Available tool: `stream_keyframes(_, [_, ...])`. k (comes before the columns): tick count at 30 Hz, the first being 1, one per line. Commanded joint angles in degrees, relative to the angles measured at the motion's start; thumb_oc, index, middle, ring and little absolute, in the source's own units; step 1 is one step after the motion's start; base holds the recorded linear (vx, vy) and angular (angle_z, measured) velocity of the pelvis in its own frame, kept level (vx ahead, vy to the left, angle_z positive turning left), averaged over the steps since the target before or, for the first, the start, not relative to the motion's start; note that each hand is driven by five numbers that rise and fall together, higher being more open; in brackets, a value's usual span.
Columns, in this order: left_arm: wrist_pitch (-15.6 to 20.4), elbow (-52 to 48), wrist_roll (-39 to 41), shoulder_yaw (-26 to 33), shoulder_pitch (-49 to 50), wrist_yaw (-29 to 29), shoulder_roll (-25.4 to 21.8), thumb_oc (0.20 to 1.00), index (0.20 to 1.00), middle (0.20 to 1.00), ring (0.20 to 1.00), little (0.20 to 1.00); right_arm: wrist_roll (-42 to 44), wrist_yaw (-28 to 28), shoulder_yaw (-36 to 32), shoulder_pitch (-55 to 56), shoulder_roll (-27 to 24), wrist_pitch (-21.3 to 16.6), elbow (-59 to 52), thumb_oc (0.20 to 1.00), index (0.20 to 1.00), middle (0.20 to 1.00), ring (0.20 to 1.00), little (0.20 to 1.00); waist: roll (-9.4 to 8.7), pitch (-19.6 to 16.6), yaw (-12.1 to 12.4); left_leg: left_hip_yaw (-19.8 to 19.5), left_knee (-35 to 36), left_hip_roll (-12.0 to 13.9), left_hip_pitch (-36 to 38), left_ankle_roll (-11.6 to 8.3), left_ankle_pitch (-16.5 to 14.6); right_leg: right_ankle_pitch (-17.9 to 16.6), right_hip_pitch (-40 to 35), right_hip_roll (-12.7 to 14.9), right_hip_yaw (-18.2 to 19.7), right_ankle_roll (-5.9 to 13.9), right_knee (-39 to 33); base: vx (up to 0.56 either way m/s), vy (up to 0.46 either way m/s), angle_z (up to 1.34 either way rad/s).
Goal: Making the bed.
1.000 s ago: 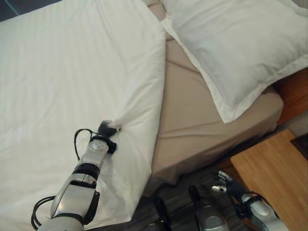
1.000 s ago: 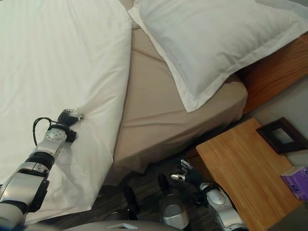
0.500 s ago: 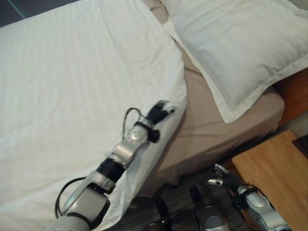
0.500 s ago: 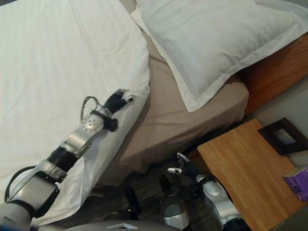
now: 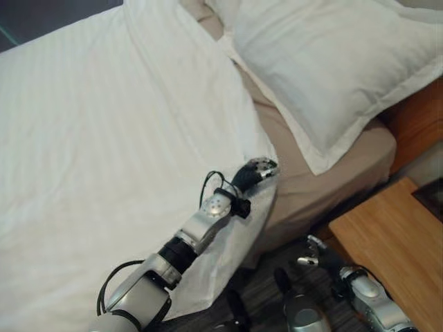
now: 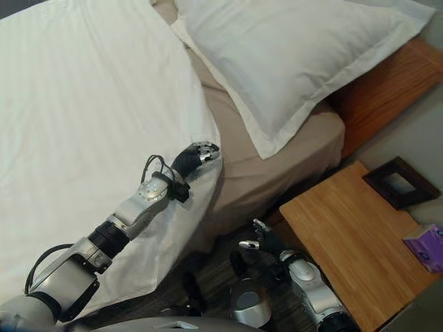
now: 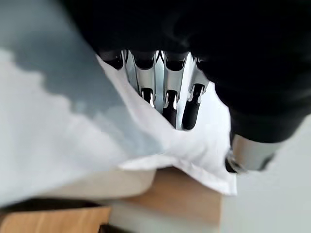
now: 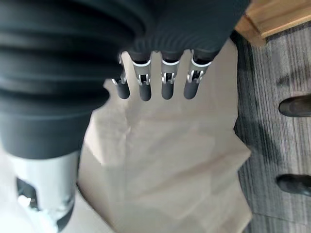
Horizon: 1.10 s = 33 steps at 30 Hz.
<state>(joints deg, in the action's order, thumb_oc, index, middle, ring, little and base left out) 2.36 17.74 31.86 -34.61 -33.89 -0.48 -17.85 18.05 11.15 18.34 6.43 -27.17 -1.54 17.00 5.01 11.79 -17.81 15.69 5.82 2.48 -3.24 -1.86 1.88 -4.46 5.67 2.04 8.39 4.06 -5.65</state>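
Up on the near edge of the bed, the robot's left hand (image 6: 196, 153) clamps a fold of the white duvet (image 5: 104, 138), its dark-tipped fingers (image 7: 170, 99) curled over the cloth and the thumb pressed against it from the other side. The pinched corner sits right at the duvet's outer edge, where the white cloth meets the bare tan fitted sheet (image 6: 277, 155). From that grip the duvet spreads away flat across most of the mattress and hangs down over the near side of the bed.

Low beside the bed, the right hand (image 5: 313, 250) hangs over the dark striped floor (image 8: 272, 92), fingers (image 8: 167, 80) straight and relaxed, holding nothing. It is well apart from the duvet, with a draped corner of the tan sheet showing just past its fingertips in the right wrist view.

A large white pillow (image 5: 339, 62) lies at the head of the bed, resting on the tan sheet; the duvet's top edge lies close beside the pillow's near border. A strip of tan sheet remains uncovered between the gripped corner and the pillow. A reddish wooden headboard (image 6: 384, 86) stands behind the pillow. Beside the bed is a light wooden nightstand (image 6: 346, 235) carrying a dark picture frame (image 6: 400, 182) and a purple box (image 6: 426, 247) at its far edge.
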Motion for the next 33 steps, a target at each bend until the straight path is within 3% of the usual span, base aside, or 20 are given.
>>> stream_keyframes(1, [6.1, -3.6, 5.6, 0.8, -6.0, -3.6, 5.4, 1.0, 1.0, 1.0, 1.0, 1.0, -0.5, 0.4, 0.1, 1.8, -2.1, -2.4, -0.1, 1.0, 1.0, 1.0, 1.0, 1.0, 1.36, -2.8, -0.8, -0.1, -0.8, 0.2, 5.5, -2.49, -1.3, 0.3, 0.6, 0.4, -0.9, 3.49, 0.7, 0.0, 0.0, 0.0])
stream_keyframes(14, [9.3, -18.4, 12.5, 3.3, -6.8, -4.9, 2.1, 1.0, 1.0, 1.0, 1.0, 1.0, -0.2, 0.9, 0.7, 1.8, -1.9, -3.3, 1.4, 1.0, 1.0, 1.0, 1.0, 1.0, 1.07, -4.4, 0.8, -2.3, -0.8, 0.0, 6.1, -2.39, -1.0, 0.8, -1.4, 0.7, -2.3, 3.13, 0.7, -0.01, -0.009, 0.09])
stream_keyframes(20, [9.0, -19.8, 11.8, 1.9, -7.1, -5.3, 2.1, 1.0, 1.0, 1.0, 1.0, 1.0, -0.4, 1.1, 1.3, 2.1, -1.7, -3.3, 2.2, 1.0, 1.0, 1.0, 1.0, 1.0, 0.92, -4.9, 1.0, -2.8, -0.8, -0.2, 6.4, -2.26, -1.1, 1.1, -2.2, 0.8, -2.5, 2.9, 0.7, 0.0, -0.002, 0.02])
stream_keyframes(24, [9.6, -20.8, 8.9, 3.8, -8.0, -4.2, -0.5, 1.0, 1.0, 1.0, 1.0, 1.0, 2.4, 1.2, 0.6, 2.4, -1.0, -3.0, 2.0, 1.0, 1.0, 1.0, 1.0, 1.0, 0.9, -5.1, 1.7, -3.2, -0.8, -0.3, 6.8, -2.22, -1.1, 1.3, -2.8, 0.9, -2.9, 2.97, 0.7, 0.0, 0.001, 0.02])
stream_keyframes(28, [11.4, -24.2, 9.4, 10.5, -4.1, -2.2, -5.4, 1.0, 1.0, 1.0, 1.0, 1.0, 11.8, -2.9, -7.1, 3.9, 2.5, -3.7, 7.3, 1.0, 1.0, 1.0, 1.0, 1.0, 0.79, -5.5, 2.5, -3.3, -0.8, -0.3, 7.1, -2.22, -1.1, 1.3, -3.0, 1.0, -3.1, 2.97, 0.7, 0.01, 0.0, 0.06])
stream_keyframes(32, [11.5, -30.3, 13.0, 24.1, 10.4, -2.3, -13.9, 1.0, 1.0, 1.0, 1.0, 1.0, 19.3, -13.4, -27.5, 1.3, 0.6, -7.0, 16.0, 1.0, 1.0, 1.0, 1.0, 1.0, 0.62, -5.8, 3.7, -4.1, -0.8, -0.3, 7.6, -2.04, -1.8, 2.1, -3.9, 0.9, -3.5, 2.83, 0.7, 0.0, 0.003, 0.01])
stream_keyframes(33, [11.7, -31.2, 14.4, 26.9, 13.3, -2.6, -14.8, 1.0, 1.0, 1.0, 1.0, 1.0, 18.5, -14.8, -30.3, 0.9, -1.0, -7.1, 16.3, 0.699, 0.699, 0.699, 0.699, 0.699, 0.54, -6.0, 4.1, -4.2, -0.8, -0.3, 7.3, -2.06, -1.7, 2.0, -3.8, 0.9, -3.6, 2.74, 0.7, 0.0, 0.0, 0.0])
